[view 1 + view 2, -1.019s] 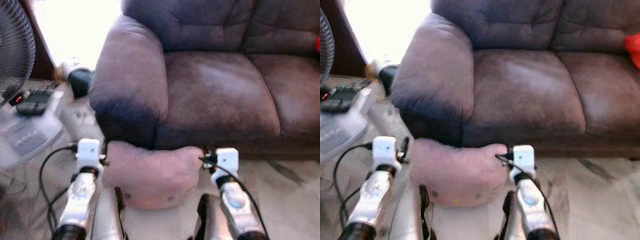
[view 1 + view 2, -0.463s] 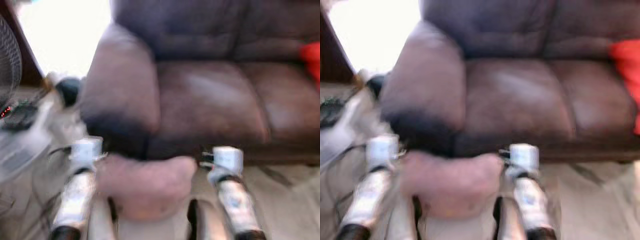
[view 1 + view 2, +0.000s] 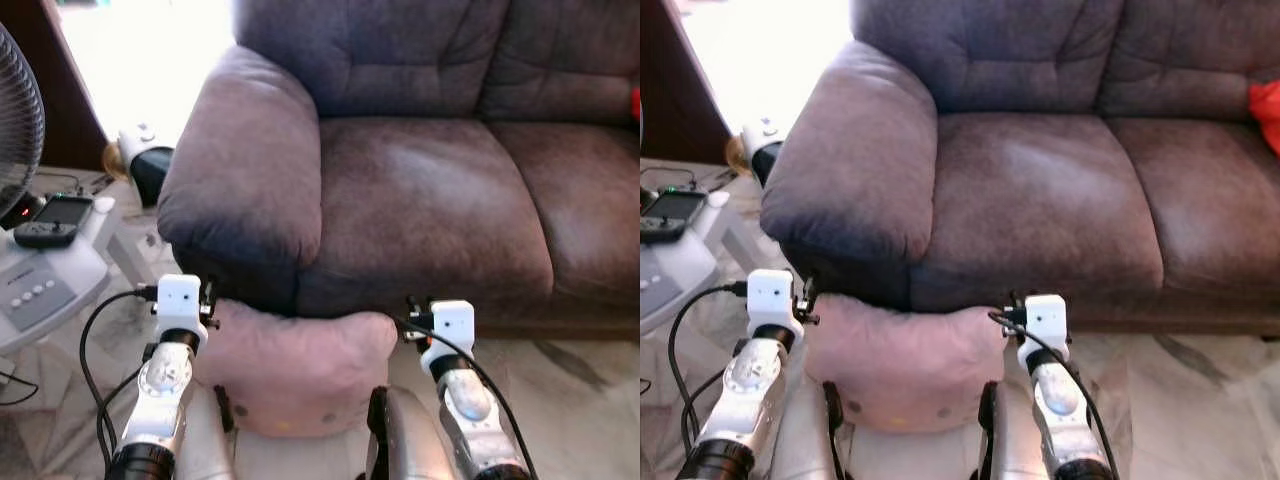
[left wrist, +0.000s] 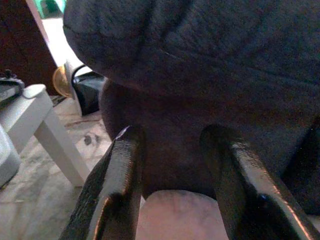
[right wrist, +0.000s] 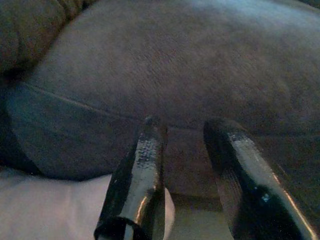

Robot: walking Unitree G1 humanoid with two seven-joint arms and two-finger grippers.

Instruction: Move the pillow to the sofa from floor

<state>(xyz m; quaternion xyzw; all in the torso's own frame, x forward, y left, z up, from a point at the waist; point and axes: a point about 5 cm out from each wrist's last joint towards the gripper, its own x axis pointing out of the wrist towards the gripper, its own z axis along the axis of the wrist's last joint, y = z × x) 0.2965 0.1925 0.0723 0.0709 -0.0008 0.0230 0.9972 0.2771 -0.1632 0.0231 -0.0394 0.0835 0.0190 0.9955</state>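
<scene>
Left eye view shows the pillow (image 3: 300, 368) between left gripper (image 4: 172, 137) and right gripper (image 5: 185, 130), fingers apart, before the sofa (image 3: 430, 200) front edge; weak side pressure could drop it.

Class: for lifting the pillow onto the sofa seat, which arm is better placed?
Neither alone. The left gripper and right gripper flank the pink pillow at opposite ends, so both should lift together; the right sits nearer the seat cushion.
</scene>
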